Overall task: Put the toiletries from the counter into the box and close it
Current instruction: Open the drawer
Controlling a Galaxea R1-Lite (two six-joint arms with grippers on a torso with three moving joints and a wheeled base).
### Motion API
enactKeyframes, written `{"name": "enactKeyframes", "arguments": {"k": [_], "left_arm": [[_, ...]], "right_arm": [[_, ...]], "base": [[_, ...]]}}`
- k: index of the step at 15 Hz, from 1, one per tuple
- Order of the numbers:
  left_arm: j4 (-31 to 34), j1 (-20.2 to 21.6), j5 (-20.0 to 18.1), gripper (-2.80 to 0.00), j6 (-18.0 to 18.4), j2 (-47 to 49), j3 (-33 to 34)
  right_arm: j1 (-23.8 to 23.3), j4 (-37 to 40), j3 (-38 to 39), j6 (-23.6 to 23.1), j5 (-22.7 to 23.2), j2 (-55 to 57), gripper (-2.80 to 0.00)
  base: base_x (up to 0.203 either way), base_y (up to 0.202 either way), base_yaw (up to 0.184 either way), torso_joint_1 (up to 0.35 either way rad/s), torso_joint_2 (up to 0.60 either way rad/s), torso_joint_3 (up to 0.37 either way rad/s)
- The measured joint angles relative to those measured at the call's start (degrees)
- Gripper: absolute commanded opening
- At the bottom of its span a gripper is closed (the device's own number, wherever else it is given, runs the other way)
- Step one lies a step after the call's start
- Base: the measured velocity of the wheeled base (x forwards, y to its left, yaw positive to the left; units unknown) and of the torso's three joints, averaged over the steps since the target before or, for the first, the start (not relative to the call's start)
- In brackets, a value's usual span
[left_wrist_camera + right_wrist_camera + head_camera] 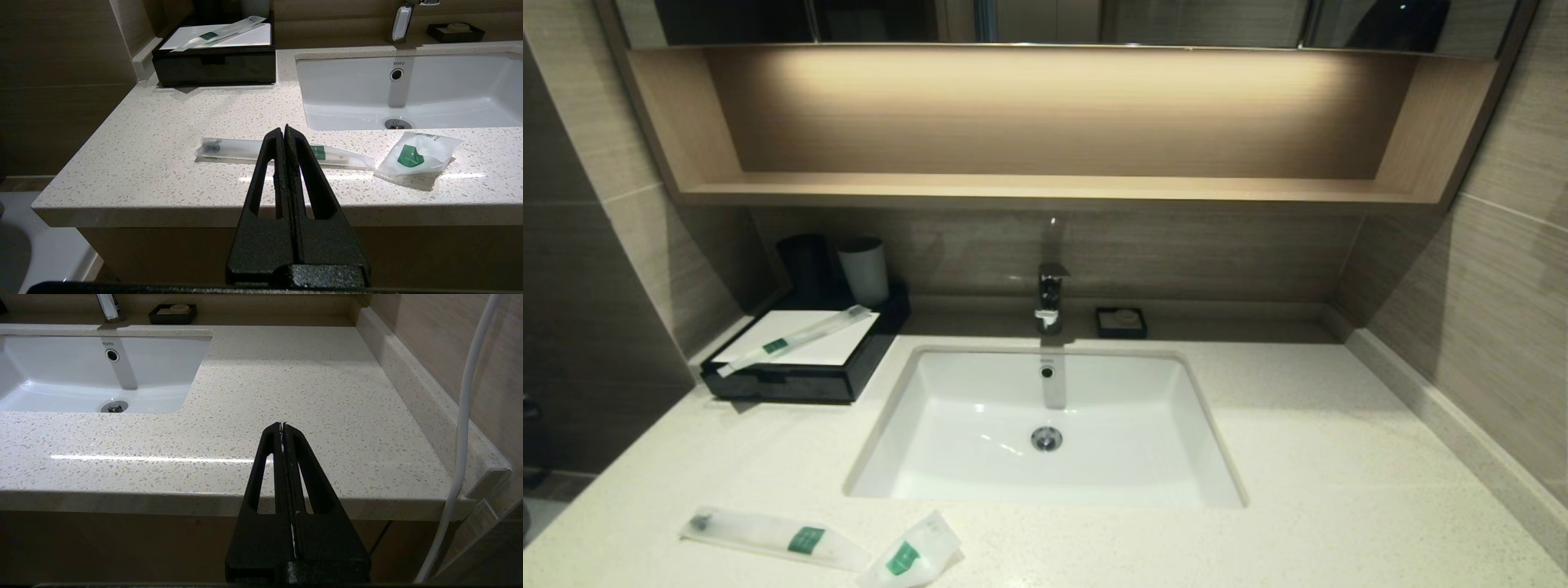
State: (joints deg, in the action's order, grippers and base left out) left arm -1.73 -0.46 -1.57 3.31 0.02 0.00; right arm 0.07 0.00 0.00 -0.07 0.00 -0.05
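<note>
Two toiletries lie on the counter [1298, 457] near its front left edge: a long slim frosted sachet [772, 537] [233, 148] and a short wide one [913, 555] [417, 153], each with a green label. Another long sachet [796, 338] [220, 32] rests diagonally on the white top of the black box [805, 380] [216, 67], whose front drawer is pushed in. My left gripper [284, 130] is shut and empty, held in front of the counter edge short of the long sachet. My right gripper [282, 427] is shut and empty before the counter's right part. Neither arm shows in the head view.
A white sink [1045, 425] with a chrome faucet [1051, 296] fills the counter's middle. A small black soap dish [1121, 322] sits behind it. A dark cup [805, 265] and a white cup [864, 269] stand behind the box. A wooden shelf [1045, 188] hangs above. A white cable [463, 428] runs along the right wall.
</note>
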Motion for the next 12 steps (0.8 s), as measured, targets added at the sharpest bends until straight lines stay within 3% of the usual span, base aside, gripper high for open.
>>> {"name": "enactKeyframes", "arguments": {"k": [12], "left_arm": [[-0.1, 0.0, -0.1, -2.80, 0.0, 0.0, 0.0]], "right_arm": [[0.0, 0.0, 0.0, 0.0, 0.0, 0.0, -2.80]], "base": [[0.000, 0.000, 0.000, 0.000, 0.00, 0.000]]}}
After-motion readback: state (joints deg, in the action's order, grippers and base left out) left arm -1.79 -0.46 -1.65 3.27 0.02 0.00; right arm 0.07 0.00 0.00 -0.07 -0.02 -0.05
